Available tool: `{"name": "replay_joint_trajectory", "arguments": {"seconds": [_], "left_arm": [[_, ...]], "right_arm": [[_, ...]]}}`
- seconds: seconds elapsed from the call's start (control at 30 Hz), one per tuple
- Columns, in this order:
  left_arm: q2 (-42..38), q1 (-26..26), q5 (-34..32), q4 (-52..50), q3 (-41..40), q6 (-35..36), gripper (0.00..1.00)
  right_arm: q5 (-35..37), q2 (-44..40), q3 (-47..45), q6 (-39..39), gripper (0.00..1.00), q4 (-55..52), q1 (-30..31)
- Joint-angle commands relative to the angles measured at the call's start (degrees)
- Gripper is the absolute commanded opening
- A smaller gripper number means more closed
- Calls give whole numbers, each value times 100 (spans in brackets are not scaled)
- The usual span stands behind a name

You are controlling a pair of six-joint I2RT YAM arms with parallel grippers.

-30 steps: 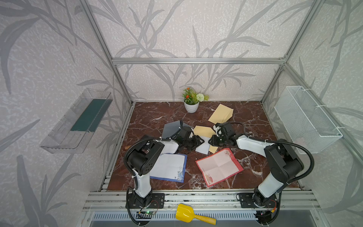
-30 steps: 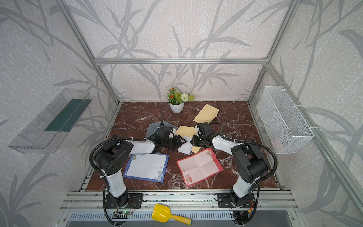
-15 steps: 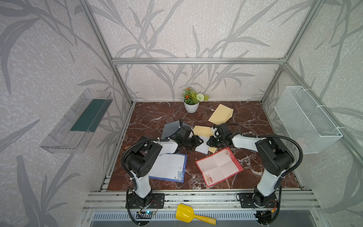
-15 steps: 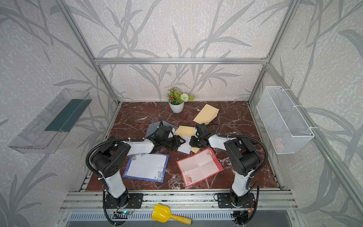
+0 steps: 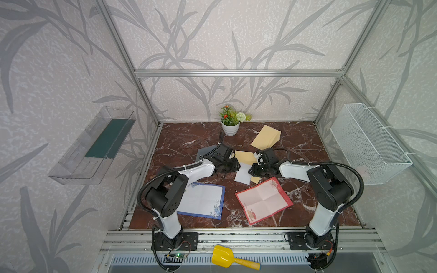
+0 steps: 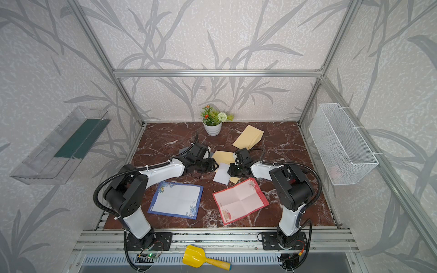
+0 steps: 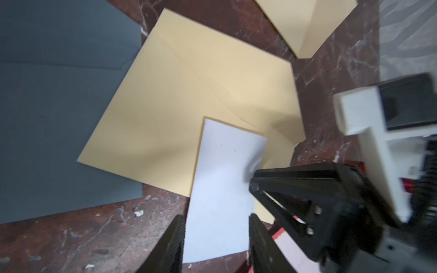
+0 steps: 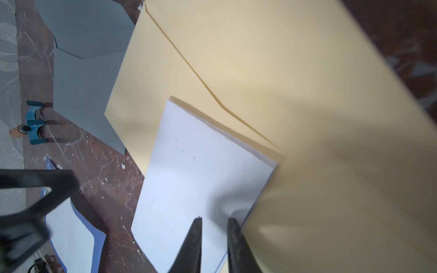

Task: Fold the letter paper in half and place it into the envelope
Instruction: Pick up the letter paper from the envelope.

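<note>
Both top views: folded letter paper [image 5: 243, 175] lying on the manila envelope [image 5: 244, 156], jaws too small to read. Left wrist view: left gripper [image 7: 215, 219] jaws apart, straddling the paper. Right wrist view: right gripper [image 8: 214, 219] nearly closed at a pucker (pinched? can't tell), with the paper edge on top of the envelope.

Letter paper [image 5: 243, 174]: white, folded, lying flat at frame centre in both top views, upper end overlapping the envelope.
Envelope [image 5: 246, 157]: tan, flat, just above and partly under it.
</note>
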Motion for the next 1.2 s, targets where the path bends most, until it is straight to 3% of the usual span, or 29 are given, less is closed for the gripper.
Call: {"name": "replay_joint_trajectory", "arguments": {"seconds": [0.0,0.2,0.47,1.0,1.17], "left_arm": [[184,-78,10,-284,42,193,41],[417,-143,35,-292,65,176,39],[582,-189,248,-200,45,28,30],[305,-180,641,18,-151,-190,26],[296,-173,747,152,-152,-289,21]], "right_arm": [[24,184,12,-4,22,-99,11],[15,210,0,-4,22,-66,16],[-68,324,20,49,22,3,14],[-126,425,12,84,22,87,12],[-126,413,-15,102,22,104,19]]}}
